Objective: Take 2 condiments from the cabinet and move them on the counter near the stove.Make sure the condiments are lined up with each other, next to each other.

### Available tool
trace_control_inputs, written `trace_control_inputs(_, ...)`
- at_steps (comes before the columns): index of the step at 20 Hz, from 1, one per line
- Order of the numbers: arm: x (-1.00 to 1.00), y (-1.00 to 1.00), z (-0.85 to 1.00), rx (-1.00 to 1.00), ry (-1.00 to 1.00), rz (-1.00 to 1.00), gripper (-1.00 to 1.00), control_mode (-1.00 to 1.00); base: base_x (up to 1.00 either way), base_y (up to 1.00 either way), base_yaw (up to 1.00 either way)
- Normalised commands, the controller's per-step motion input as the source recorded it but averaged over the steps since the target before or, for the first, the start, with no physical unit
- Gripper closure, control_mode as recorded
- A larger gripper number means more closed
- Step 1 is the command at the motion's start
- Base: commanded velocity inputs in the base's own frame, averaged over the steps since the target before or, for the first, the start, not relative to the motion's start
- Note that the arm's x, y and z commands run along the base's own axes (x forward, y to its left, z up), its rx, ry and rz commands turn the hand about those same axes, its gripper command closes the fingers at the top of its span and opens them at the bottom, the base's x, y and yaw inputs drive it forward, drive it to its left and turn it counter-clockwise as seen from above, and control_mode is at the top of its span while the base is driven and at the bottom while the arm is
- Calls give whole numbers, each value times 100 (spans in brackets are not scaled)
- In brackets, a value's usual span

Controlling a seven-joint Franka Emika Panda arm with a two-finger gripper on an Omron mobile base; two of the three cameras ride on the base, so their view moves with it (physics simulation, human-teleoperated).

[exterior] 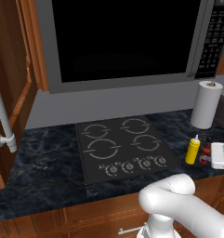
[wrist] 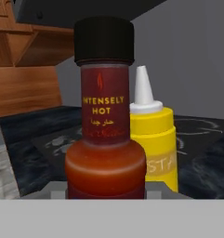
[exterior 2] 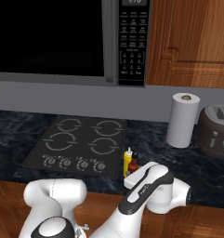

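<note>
The dark red sauce bottle (wrist: 105,125) with a black cap stands upright, very close in the hand view. My gripper (exterior: 210,157) is shut on it low on its body. The yellow squeeze bottle (wrist: 153,148) with a white nozzle stands right beside it, almost touching. Both bottles are on the dark counter (exterior: 48,158) just right of the stove (exterior: 120,146), near the front edge: yellow bottle (exterior: 192,149), red bottle (exterior: 205,149). From the right base view, the yellow bottle (exterior 2: 127,161) and red bottle (exterior 2: 134,162) sit just above my hand. The cabinet door (exterior: 11,69) hangs open at the far left.
A white paper towel roll (exterior: 206,104) stands behind the bottles by the wall. A dark toaster (exterior 2: 215,130) sits further right. The microwave (exterior: 127,37) hangs over the stove. The door's grey bar handle (exterior: 4,121) juts out over the counter's left end.
</note>
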Motion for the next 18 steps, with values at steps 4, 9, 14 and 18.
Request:
trace_control_inputs(4, 7, 0, -8, 0, 0, 0, 100, -100, 0, 0, 0)
trace_control_inputs(9, 7, 0, -10, 0, 0, 0, 100, -100, 0, 0, 0)
trace_control_inputs(14, 8, 0, -10, 0, 0, 0, 100, -100, 0, 0, 0)
trace_control_inputs(18, 7, 0, -8, 0, 0, 0, 100, -100, 0, 0, 0)
